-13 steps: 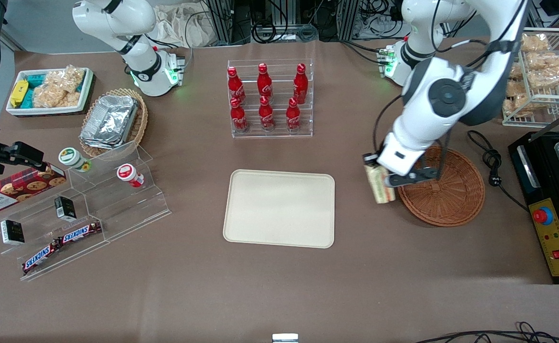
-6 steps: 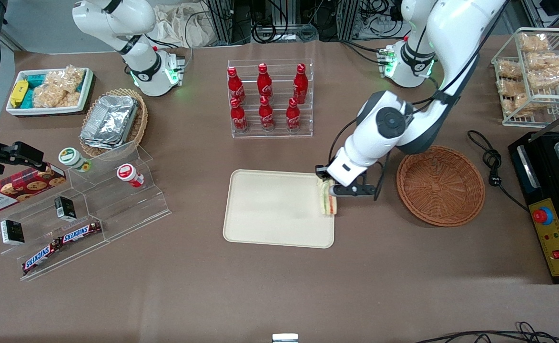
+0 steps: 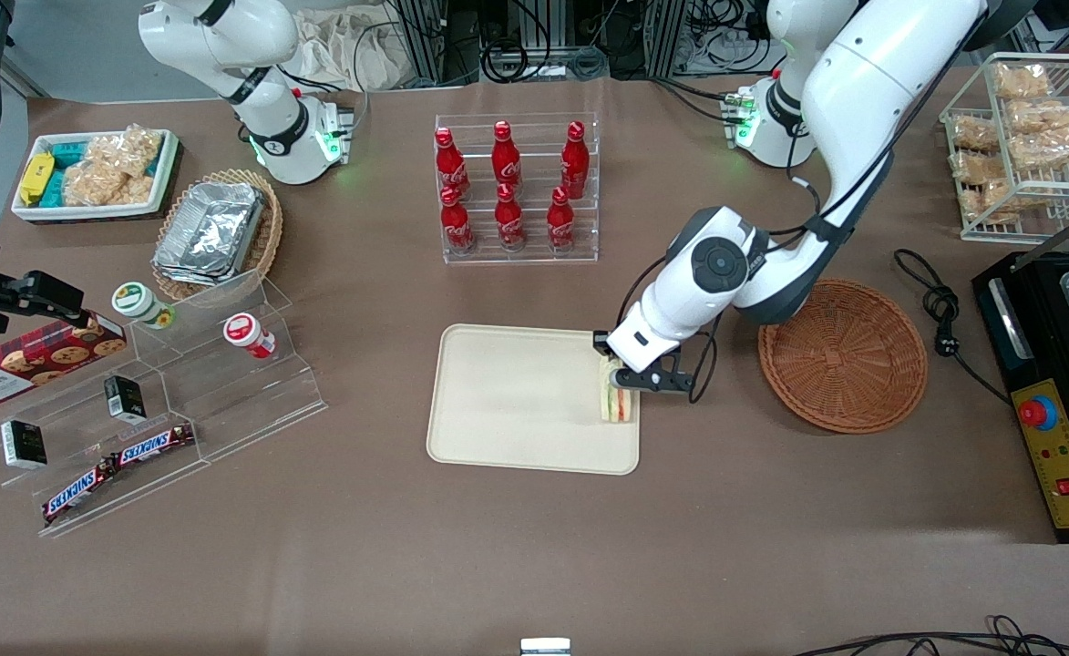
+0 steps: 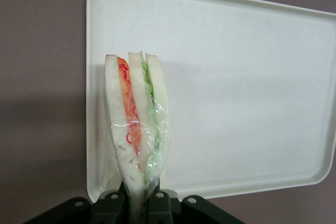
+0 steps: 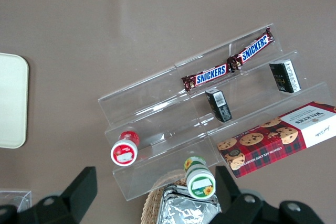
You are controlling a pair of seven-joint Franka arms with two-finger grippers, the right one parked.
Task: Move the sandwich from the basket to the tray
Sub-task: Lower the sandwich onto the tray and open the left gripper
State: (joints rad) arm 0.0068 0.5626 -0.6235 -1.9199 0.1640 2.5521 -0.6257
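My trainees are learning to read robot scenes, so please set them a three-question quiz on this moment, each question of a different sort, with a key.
1. True or false: the sandwich is still in the basket.
2. What is the gripper shut on?
A. a bottle
B. the sandwich
C. nothing
3. Fill in: the sandwich hangs over the ____, near its edge toward the basket.

Key: 1 false; 2 B; 3 tray.

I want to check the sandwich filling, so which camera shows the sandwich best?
The left wrist view: the sandwich fills it edge-on, showing the wrap and its orange-red and green layers, pinched in the gripper over the tray. The front view shows it small, partly under the gripper, at the tray's edge nearest the basket. The right wrist view misses it.
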